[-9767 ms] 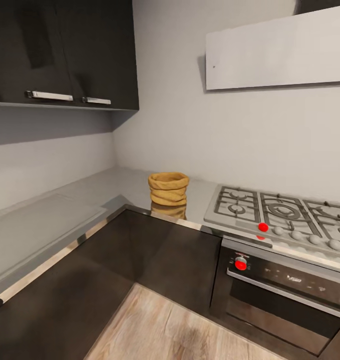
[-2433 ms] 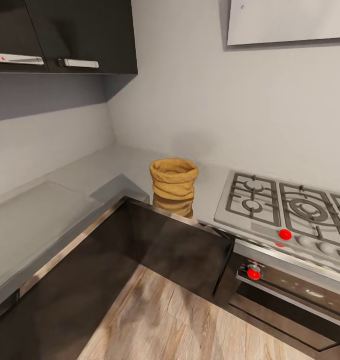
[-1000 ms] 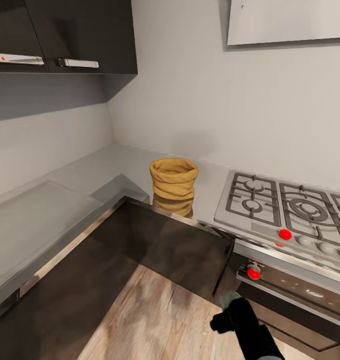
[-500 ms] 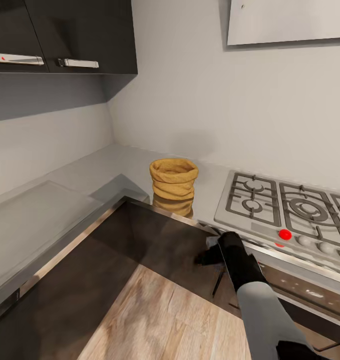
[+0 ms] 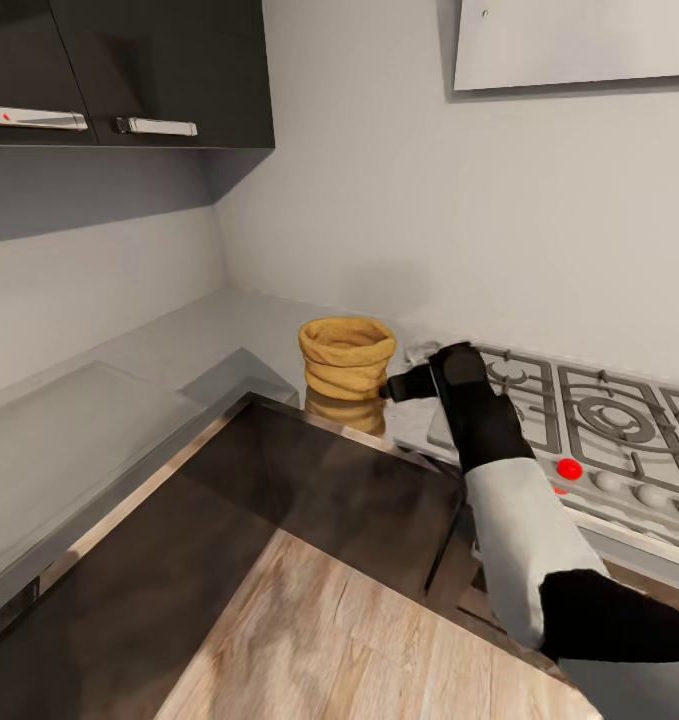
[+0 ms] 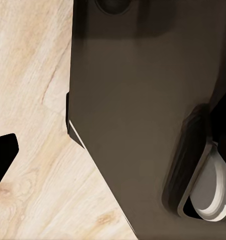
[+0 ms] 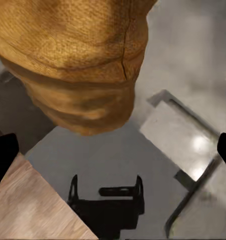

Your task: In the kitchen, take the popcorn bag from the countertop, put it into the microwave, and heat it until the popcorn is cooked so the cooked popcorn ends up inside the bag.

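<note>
1. The right gripper [image 5: 397,385] is hovering just beside the popcorn bag [image 5: 346,359], on the side facing the hob, with its dark tip pointing at the sack's lower wrinkles. In the right wrist view only two black finger corners are showing at the frame's edges, set wide apart, so the jaws are standing spread with nothing between them.
2. In that wrist view the popcorn bag [image 7: 78,60] is looming large and close, its golden-brown weave and folded sides clear, but the fingers are not touching it.
3. The bag is sitting upright on the countertop [image 5: 129,390], near the inner corner of the L-shaped steel top and close to its front edge, with its reflection lying on the shiny surface below it.
4. The right arm [image 5: 509,510] is reaching in from the lower right, black at the wrist, pale grey along the forearm, crossing over the front of the gas hob [image 5: 579,415].
5. The hob is lying just beside the bag, with grey grates, a red knob [image 5: 570,468] and a row of grey knobs along its front.
6. The left wrist view is looking down on a dark brown cabinet front [image 6: 138,115] and pale wood floor [image 6: 28,115]; one black corner of the left gripper is showing, and I cannot tell how its fingers are standing.
7. Dark wall cabinets [image 5: 129,70] are hanging above the countertop's left run.
</note>
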You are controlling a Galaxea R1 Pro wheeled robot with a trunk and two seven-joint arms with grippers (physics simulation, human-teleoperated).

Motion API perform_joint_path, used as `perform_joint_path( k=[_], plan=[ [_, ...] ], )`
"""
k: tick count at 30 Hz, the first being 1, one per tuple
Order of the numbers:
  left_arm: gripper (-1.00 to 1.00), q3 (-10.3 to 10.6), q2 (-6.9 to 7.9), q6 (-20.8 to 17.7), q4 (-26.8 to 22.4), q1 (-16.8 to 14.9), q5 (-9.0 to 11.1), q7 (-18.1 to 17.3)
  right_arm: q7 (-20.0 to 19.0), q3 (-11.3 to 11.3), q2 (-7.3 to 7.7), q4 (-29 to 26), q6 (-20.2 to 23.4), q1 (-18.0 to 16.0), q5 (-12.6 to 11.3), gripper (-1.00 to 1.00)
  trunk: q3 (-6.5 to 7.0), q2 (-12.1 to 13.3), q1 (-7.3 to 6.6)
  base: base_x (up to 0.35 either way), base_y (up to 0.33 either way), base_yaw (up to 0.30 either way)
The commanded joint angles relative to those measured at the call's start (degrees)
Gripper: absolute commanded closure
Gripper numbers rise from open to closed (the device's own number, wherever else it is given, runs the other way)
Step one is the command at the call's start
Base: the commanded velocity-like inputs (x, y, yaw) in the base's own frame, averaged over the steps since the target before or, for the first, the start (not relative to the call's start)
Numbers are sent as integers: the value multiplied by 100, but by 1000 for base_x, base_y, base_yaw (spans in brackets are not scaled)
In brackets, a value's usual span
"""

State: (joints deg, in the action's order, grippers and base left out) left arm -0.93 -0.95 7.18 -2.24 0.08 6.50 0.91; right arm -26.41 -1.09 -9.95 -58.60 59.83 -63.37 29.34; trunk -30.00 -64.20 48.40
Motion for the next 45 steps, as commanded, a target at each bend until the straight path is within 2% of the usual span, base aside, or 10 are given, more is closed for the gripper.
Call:
perform_joint_path(
  k=[1,6,8,11,12,15,24,30,40,45],
  plan=[
    [-100,-4,-2,11,-5,0,44,5,51,-46,-4,189,17,-181,50,-100,-6,-3,0,0,0,0],
    [-100,-3,-2,11,-5,-1,44,5,847,-707,-4,1313,17,-1325,47,-100,-6,-3,0,0,0,0],
    [-100,-3,-2,11,-5,0,44,5,1687,-988,-4,1772,17,-1732,36,-100,-6,-3,0,0,0,0],
    [-100,-3,-2,11,-5,-1,44,5,2389,-1266,-4,1975,17,-1874,8,-100,-6,-3,0,0,0,0],
    [-100,-3,-2,11,-5,-3,46,5,2572,-1510,-4,1999,17,-1904,-76,-100,-6,-3,0,0,0,0],
    [-100,-9,-2,11,-5,-3,50,5,2700,-1738,-4,2001,17,-1921,-225,-100,-6,-3,0,0,0,0],
    [-100,-19,-9,11,-5,1,69,20,2694,-1798,-4,2001,17,-1924,-273,-100,-6,-3,0,0,0,0],
    [-100,-1,-5,-6,-6,-1,425,24,2707,-1799,-4,1982,17,-1924,-261,-100,-6,-3,0,64,0,0],
    [-100,6,-2,-15,-5,1,483,14,2715,-1769,-4,1955,17,-1924,-270,-100,-6,-3,0,305,0,0],
    [-100,6,-2,-8,-5,-4,483,14,2685,-1758,-4,1075,17,-1924,-276,-100,-6,-3,0,220,0,5]
  ],
)
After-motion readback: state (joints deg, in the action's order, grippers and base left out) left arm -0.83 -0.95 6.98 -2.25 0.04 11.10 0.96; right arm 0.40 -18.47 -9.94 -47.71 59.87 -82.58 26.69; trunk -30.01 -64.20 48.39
